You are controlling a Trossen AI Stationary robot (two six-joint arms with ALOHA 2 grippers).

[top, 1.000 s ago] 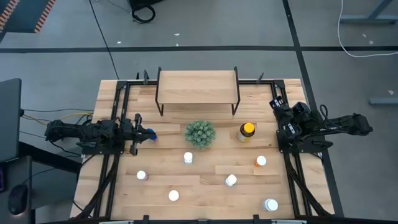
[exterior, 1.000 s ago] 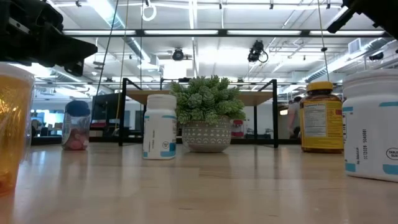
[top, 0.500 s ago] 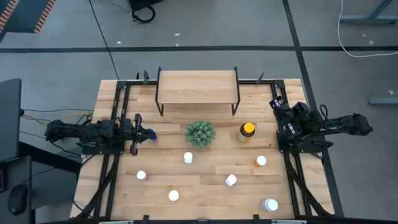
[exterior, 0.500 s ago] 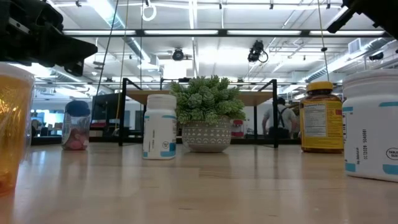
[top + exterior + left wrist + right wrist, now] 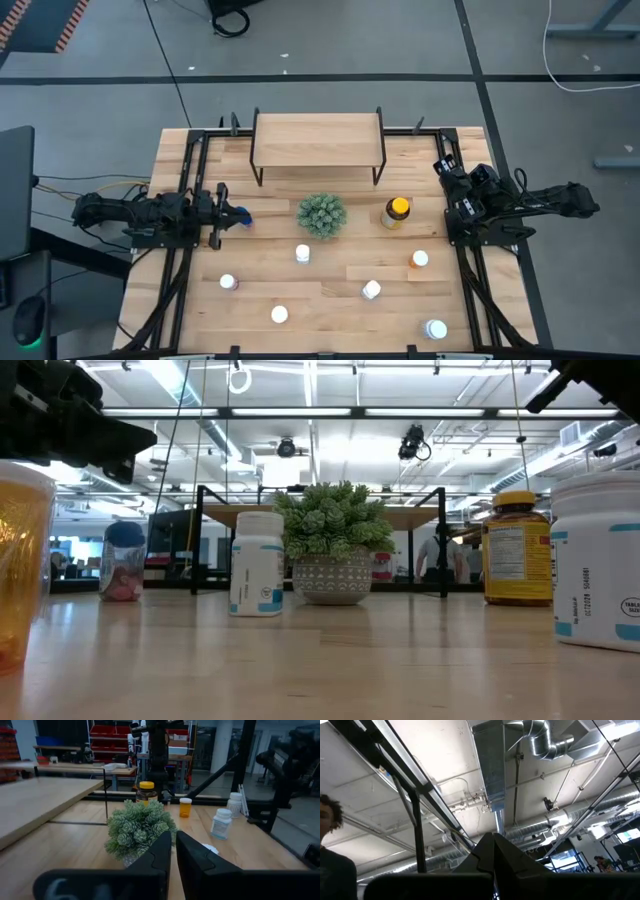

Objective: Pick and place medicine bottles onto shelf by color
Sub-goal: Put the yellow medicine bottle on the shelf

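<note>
The light-wood shelf [image 5: 318,140] is standing bare at the table's far edge. Eight medicine bottles [image 5: 303,254] are standing upright, scattered across the tabletop before it.

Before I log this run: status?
Left gripper shut, empty, beside blue bottle. Right gripper shut, parked. Shelf bare. Plant ahead of it.

Green spiky plant [image 5: 322,215] in pot mid-table; person [image 5: 437,556] in room behind.

Stood at mid-table: plant [image 5: 321,215]. Behind the plant, shelf [image 5: 318,139]. Just right of the plant, large bottle [image 5: 397,212]. Left of the plant, small bottle [image 5: 242,216]. Before the plant, six bottles scattered.
</note>
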